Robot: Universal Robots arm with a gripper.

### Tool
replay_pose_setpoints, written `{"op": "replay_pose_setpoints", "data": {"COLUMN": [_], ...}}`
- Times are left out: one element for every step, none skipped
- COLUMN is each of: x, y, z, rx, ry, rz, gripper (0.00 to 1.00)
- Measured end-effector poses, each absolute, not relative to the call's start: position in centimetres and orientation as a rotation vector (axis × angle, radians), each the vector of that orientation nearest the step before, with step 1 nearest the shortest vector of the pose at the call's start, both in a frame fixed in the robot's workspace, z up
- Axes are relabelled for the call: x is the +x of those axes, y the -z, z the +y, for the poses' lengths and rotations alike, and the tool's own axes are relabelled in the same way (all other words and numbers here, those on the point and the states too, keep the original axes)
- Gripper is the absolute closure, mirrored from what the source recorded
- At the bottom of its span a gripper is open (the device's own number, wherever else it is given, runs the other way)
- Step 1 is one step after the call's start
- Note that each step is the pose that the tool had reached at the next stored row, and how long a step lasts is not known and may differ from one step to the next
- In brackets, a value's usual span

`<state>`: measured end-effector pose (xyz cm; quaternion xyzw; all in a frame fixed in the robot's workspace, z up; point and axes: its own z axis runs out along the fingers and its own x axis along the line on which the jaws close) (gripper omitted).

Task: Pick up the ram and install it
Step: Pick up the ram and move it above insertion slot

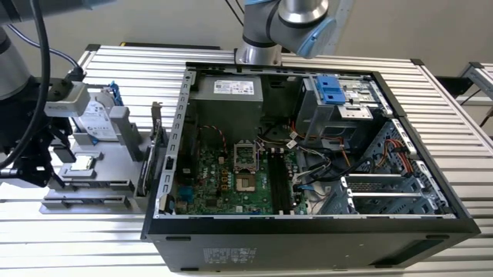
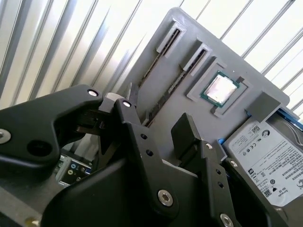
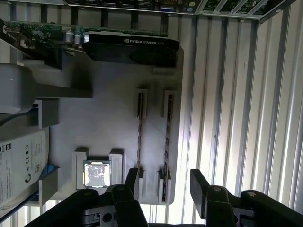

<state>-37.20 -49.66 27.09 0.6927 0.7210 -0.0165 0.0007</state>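
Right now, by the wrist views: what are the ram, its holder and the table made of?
Holder: matte grey plastic by the look, uniform and dull, blocky ribs; moulded or printed, can't tell. Table: probably bare aluminium, parallel ribbed slats with bright glare streaks. Ram: thin dark board seen edge-on, likely circuit laminate.

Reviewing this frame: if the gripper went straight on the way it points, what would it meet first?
Probably the ram standing in the outer slot of the grey tray; the open gripper is lined up over it in the first wrist view. Its height above the stick is unclear.
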Motion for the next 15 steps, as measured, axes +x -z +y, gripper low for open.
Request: {"op": "replay_pose_setpoints", "data": {"x": [-37.2,-37.2,-37.21,-37.2,-37.21,-37.21,-37.21,-37.2,-37.21,-37.21,-37.21,-37.21,-37.21,-37.21,-37.21], "y": [-27.02,-26.94,-26.86,-26.79,-26.71,-26.65,-26.58,-26.52,-26.48,-26.43,-26.36,-26.32,-26.27,-26.26,-26.25], "z": [-49.66,-49.66,-49.66,-49.66,-49.66,-49.66,-49.66,-49.66,-49.66,-49.66,-49.66,-49.65,-49.65,-49.66,-49.66], "rx": [2.175,2.175,2.175,2.175,2.175,2.175,2.175,2.175,2.175,2.175,2.175,2.176,2.176,2.176,2.176], "ry": [0.052,0.052,0.052,0.052,0.052,0.052,0.053,0.053,0.054,0.055,0.055,0.057,0.057,0.058,0.058], "rz": [2.264,2.264,2.264,2.264,2.264,2.264,2.264,2.264,2.264,2.264,2.264,2.264,2.264,2.264,2.264], "gripper": [0.0,0.0,0.0,0.0,0.0,0.0,0.0,0.0,0.0,0.0,0.0,0.0,0.0,0.0,0.0]}}
